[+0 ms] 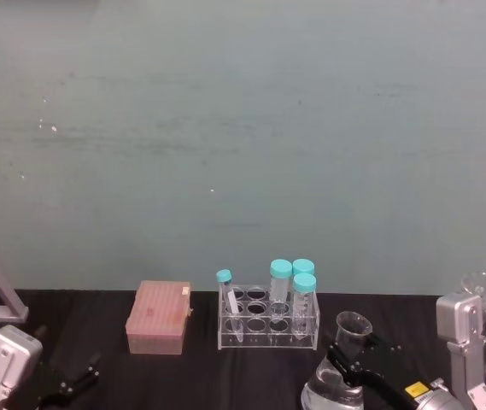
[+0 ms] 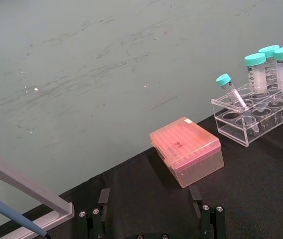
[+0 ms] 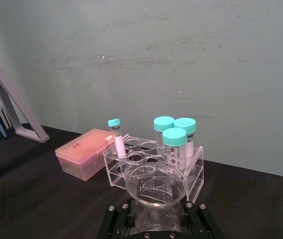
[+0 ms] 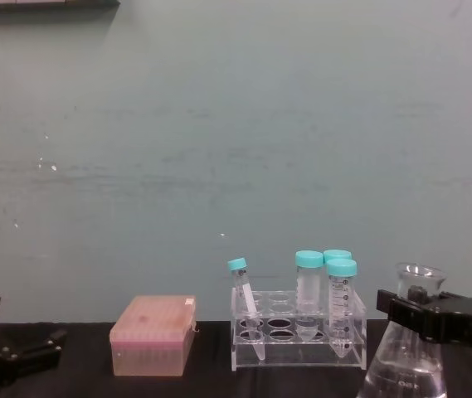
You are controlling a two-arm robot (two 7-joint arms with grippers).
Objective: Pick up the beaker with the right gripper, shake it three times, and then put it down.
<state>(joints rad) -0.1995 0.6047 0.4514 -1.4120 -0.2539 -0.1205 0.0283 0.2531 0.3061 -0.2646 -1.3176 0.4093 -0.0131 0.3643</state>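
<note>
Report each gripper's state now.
Left gripper: open, holding nothing.
Right gripper: shut on the beaker, at its neck.

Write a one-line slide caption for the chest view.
Right gripper clamps the beaker at its neck beside a tube rack and a pink tip box.

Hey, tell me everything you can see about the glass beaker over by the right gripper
The beaker is a clear glass conical flask with a wide base, a narrow neck and a flared round rim, and it stands upright. The right gripper is closed on its neck just under the rim, black jaws on both sides. It sits to the right of the clear tube rack, nearer the robot, and rises taller than the rack. Its base runs out of frame, so I cannot tell whether it rests on the black table or is lifted.
</note>
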